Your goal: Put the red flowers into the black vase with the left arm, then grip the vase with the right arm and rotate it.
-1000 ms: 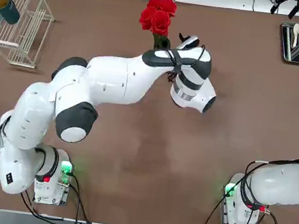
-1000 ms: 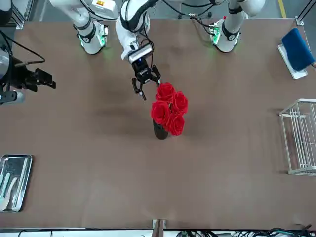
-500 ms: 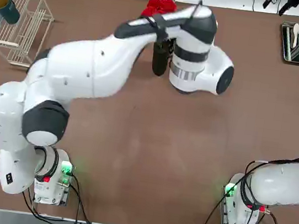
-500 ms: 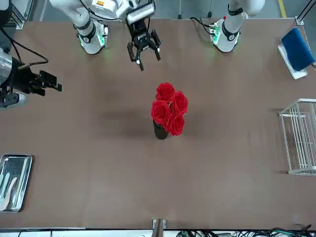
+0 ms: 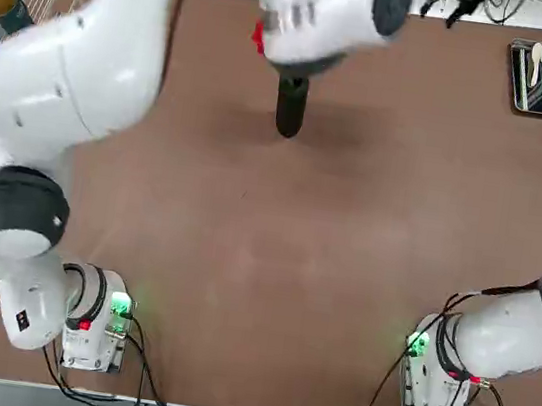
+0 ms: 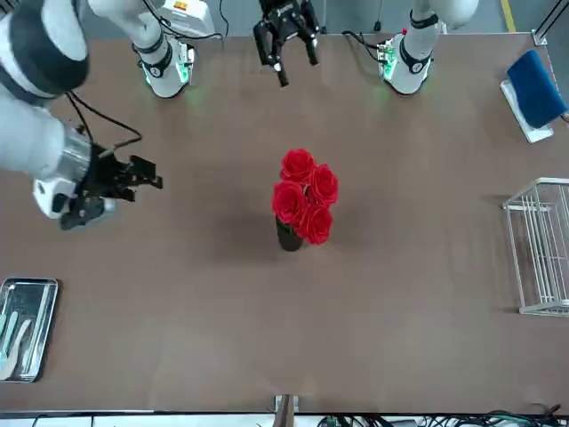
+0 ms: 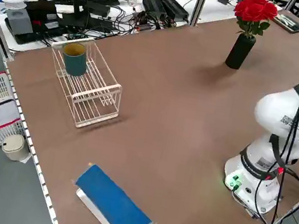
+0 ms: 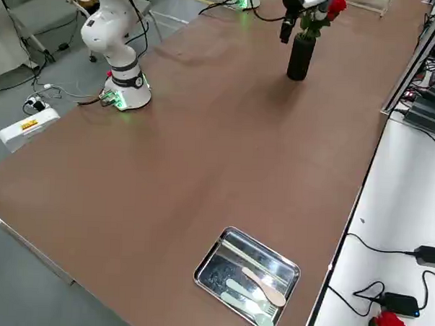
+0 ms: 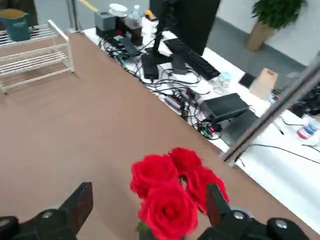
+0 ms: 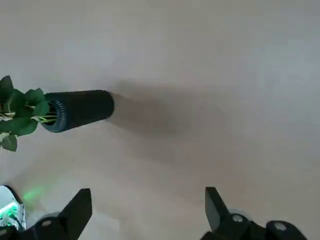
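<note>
The red flowers (image 6: 302, 191) stand upright in the black vase (image 6: 286, 236) near the table's far middle. The vase (image 5: 290, 105) shows below my raised left arm, which covers most of the roses from overhead. My left gripper (image 6: 293, 62) hangs open and empty, high above and on the robot's side of the flowers (image 9: 170, 192). My right gripper (image 6: 147, 173) is open and empty, raised to the right of the vase and well apart from it. From its wrist camera I see the vase (image 10: 80, 110) far below with leaves at its mouth.
A wire rack (image 7: 90, 87) holding a dark teal cup (image 7: 76, 59) stands at the far left. A metal tray (image 8: 249, 276) with cutlery lies at the far right corner. A blue object (image 7: 113, 204) rests at the left edge near the robot.
My left gripper has let go of the flowers, risen and drawn back toward the robot's side. The right gripper has swung in toward the vase. The flowers stay in the vase.
</note>
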You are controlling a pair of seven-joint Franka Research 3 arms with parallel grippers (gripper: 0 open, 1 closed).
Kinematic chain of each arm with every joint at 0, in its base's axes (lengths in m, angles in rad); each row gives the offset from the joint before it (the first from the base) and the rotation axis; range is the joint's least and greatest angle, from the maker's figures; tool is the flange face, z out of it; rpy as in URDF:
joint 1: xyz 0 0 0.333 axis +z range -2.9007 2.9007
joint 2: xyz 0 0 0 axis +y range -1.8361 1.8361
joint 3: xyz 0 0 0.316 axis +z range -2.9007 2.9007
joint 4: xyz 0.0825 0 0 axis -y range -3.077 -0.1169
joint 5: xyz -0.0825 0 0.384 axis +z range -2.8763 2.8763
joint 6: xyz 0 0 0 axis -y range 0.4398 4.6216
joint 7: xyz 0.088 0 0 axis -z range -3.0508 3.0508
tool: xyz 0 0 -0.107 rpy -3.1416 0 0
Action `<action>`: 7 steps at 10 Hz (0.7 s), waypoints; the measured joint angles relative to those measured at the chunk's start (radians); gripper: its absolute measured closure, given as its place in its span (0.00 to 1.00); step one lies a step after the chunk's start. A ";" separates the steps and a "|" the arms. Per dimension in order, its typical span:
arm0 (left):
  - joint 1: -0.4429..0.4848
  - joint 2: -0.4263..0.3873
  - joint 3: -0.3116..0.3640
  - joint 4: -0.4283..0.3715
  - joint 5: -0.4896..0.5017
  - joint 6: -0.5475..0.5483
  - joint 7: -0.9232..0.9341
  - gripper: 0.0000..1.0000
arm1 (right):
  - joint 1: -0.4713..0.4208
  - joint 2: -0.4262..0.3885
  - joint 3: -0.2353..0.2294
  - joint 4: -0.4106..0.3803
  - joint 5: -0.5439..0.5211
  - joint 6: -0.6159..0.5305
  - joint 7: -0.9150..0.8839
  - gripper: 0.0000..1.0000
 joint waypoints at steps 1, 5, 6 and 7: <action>0.068 -0.025 0.001 0.000 -0.051 0.017 0.041 0.00 | 0.024 0.029 0.024 -0.001 0.001 0.057 0.032 0.00; 0.359 -0.065 0.004 -0.008 -0.204 0.142 0.208 0.00 | 0.154 0.152 0.042 -0.006 0.035 0.284 0.167 0.00; 0.420 -0.065 0.003 -0.011 -0.228 0.160 0.244 0.00 | 0.187 0.181 0.043 -0.006 0.038 0.335 0.206 0.00; 0.476 -0.065 0.002 -0.012 -0.251 0.165 0.282 0.00 | 0.219 0.211 0.044 -0.007 0.040 0.383 0.243 0.00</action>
